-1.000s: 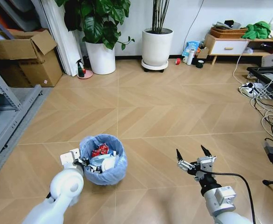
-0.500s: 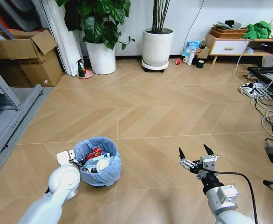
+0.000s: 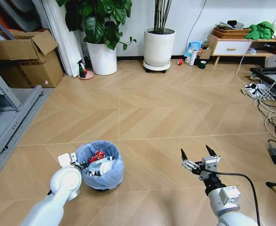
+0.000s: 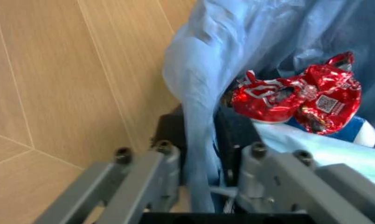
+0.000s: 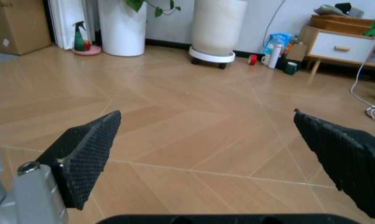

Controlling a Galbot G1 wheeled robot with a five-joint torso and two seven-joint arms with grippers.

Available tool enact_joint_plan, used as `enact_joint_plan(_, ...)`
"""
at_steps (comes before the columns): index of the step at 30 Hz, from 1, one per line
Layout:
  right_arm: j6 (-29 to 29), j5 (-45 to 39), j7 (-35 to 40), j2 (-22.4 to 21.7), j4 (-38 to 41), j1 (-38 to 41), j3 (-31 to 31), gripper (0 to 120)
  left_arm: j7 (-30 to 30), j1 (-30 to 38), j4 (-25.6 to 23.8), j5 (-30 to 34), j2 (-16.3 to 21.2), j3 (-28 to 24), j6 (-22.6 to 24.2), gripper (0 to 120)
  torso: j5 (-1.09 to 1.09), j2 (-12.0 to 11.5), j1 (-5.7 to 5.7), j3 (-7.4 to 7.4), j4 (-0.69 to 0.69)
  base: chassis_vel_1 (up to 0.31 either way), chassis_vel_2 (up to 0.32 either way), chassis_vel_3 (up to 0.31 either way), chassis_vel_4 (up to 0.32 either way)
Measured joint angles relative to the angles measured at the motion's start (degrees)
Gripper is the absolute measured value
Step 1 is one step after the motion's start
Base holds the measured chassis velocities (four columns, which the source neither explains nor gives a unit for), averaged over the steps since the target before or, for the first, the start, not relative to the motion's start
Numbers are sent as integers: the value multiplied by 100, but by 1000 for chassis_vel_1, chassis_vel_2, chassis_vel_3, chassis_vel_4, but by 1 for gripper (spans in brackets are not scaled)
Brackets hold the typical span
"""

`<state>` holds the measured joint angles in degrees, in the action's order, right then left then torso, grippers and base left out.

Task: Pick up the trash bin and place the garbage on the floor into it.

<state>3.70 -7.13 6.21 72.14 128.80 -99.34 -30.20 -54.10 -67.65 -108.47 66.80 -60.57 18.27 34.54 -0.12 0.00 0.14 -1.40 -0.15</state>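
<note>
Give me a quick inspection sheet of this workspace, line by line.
Surface: wooden floor, bare around the robot.
Job's things: trash bin with blue liner, red wrapper and white scraps inside.
Clutter: tape roll, bottle by the far wall.
End effectors: left end effector opening at the trash bin's rim; right end effector open, above the floor.
Cables: tangle on the right.
Surroundings: potted plants, cardboard box, low cabinet.

Crinkled light-blue plastic lined the trash bin (image 3: 101,165); a glossy red foil wrapper (image 4: 297,99) lay inside; the wood-look floor (image 3: 166,113) was smooth.
</note>
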Motion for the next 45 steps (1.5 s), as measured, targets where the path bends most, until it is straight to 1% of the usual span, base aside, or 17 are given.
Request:
enact_joint_plan(6,-7,0,2,8,25,-12,-15,100,19,11,9,-68,18,18,-97,46,1,0,0,0,0,0,0,0,0)
enact_joint_plan(7,-7,0,2,8,25,-12,-15,100,19,11,9,-68,18,18,-97,46,1,0,0,0,0,0,0,0,0)
enact_joint_plan(12,-8,-29,6,4,67,7,-70,100,38,-68,-100,-314,30,33,-323,67,0,0,0,0,0,0,0,0,0)
enact_joint_plan(13,-8,-29,6,4,67,7,-70,100,38,-68,-100,-314,30,33,-323,67,0,0,0,0,0,0,0,0,0)
enact_joint_plan(15,-8,-49,7,2,90,11,-94,100,103,-121,-145,-521,29,37,-457,74,0,0,0,0,0,0,0,0,0)
enact_joint_plan(16,-8,-58,8,-2,111,8,-123,100,246,-186,-170,-886,19,44,-667,83,0,0,0,0,0,0,0,0,0)
enact_joint_plan(17,-8,-58,8,-2,111,8,-123,100,246,-186,-170,-886,19,44,-667,83,0,0,0,0,0,0,0,0,0)
enact_joint_plan(21,-7,-70,12,-5,169,-8,-177,100,485,-335,-250,-1600,4,57,-1122,97,0,0,0,0,0,0,0,0,0)
enact_joint_plan(23,-6,-74,15,-5,179,-8,-187,100,502,-364,-272,-1694,2,66,-1192,98,0,0,0,0,0,0,0,0,0)
enact_joint_plan(25,22,-115,66,2,236,0,-260,100,804,-565,-384,-2260,-24,222,-1496,100,0,0,0,0,-1,0,0,0,0)
enact_joint_plan(26,22,-115,66,2,236,0,-260,100,804,-565,-384,-2260,-24,222,-1496,100,0,0,0,0,-1,0,0,0,0)
enact_joint_plan(31,317,-204,285,123,349,16,-573,100,2578,-1405,-828,-3830,-106,912,-2104,100,1,0,0,0,1,0,0,0,0)
enact_joint_plan(32,317,-204,285,123,349,16,-573,100,2578,-1405,-828,-3830,-106,912,-2104,100,1,0,0,0,1,0,0,0,0)
enact_joint_plan(35,880,-452,443,223,491,5,-1007,100,3363,-2032,-1367,-4415,-233,1361,-2243,100,2,0,0,0,0,0,0,0,0)
enact_joint_plan(38,1080,-581,443,272,545,4,-1305,100,3744,-2300,-1549,-4884,-385,1582,-2344,100,0,0,0,0,1,0,0,0,0)
enact_joint_plan(41,1077,-635,371,311,550,8,-1544,100,4042,-2470,-1683,-5240,-547,1694,-2426,100,1,0,0,0,1,0,0,0,0)
enact_joint_plan(45,635,-602,19,445,531,-26,-1885,100,4424,-2646,-1946,-5592,-907,1790,-2558,100,1,0,0,0,-1,0,0,0,0)
